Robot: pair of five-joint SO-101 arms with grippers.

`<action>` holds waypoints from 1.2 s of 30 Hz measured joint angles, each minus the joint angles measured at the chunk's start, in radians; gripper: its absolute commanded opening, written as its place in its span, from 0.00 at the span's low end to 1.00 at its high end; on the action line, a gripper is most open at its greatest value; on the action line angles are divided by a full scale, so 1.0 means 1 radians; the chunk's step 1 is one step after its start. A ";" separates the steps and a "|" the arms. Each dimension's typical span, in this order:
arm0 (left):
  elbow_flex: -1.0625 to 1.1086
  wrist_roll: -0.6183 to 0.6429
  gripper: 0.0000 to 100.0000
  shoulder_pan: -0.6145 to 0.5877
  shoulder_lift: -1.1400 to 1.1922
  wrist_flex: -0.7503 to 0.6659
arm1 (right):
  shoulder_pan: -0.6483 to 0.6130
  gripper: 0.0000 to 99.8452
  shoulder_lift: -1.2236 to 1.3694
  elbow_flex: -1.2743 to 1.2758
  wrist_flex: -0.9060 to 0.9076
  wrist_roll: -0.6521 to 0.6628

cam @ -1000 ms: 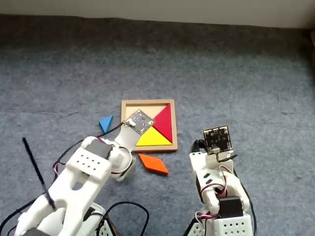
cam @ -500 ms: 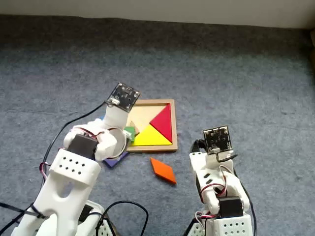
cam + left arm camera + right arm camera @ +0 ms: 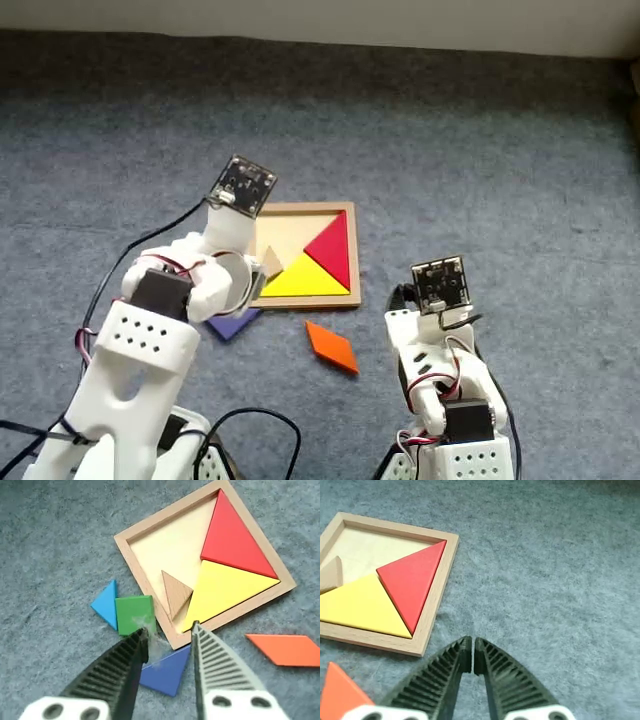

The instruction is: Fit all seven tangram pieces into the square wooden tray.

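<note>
Item 1, tray [image 3: 300,207]: red triangle [image 3: 232,540] and yellow triangle [image 3: 225,592] are seated along its right and near edges. I judge this leaves the far-left half free for the small pieces. A plain wooden triangle [image 3: 176,592] lies loose against the yellow.

Item 2, left gripper [image 3: 168,630]: jaws apart, empty, over the tray's near-left corner beside the green square [image 3: 132,612], my likely next pick. It has risen since a second ago.

Item 3, right gripper [image 3: 472,652]: jaws together, parked off the tray's right edge.

Item 4, orange parallelogram [image 3: 332,347]: now farther from the tray's near edge.
</note>
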 measured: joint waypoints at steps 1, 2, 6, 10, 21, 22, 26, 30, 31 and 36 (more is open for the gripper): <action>0.012 0.011 0.18 -0.023 0.000 -0.011 | 0.000 0.03 0.000 0.000 0.000 0.003; 0.023 0.018 0.18 -0.049 0.003 -0.026 | 0.000 0.03 0.000 0.000 0.000 0.008; 0.029 0.023 0.18 -0.137 0.101 -0.092 | 0.000 0.03 0.000 0.000 0.000 0.011; 0.003 0.023 0.18 -0.158 0.301 -0.135 | 0.000 0.03 0.000 0.000 0.000 0.017; -0.173 0.029 0.18 -0.258 0.638 -0.135 | 0.000 0.03 0.000 0.000 0.000 0.020; -0.181 0.029 0.18 -0.258 0.654 -0.135 | 0.000 0.03 0.000 0.000 0.000 0.020; -0.215 0.028 0.18 -0.219 0.712 -0.135 | -0.008 0.03 0.000 0.000 0.000 0.020; -0.264 0.028 0.18 -0.166 0.767 -0.137 | -0.029 0.03 0.000 0.000 0.000 0.020; -0.276 0.028 0.18 -0.161 0.779 -0.137 | -0.029 0.03 0.000 0.000 0.000 0.020; -0.325 0.028 0.18 -0.149 0.816 -0.137 | -0.031 0.03 0.000 0.000 0.000 0.020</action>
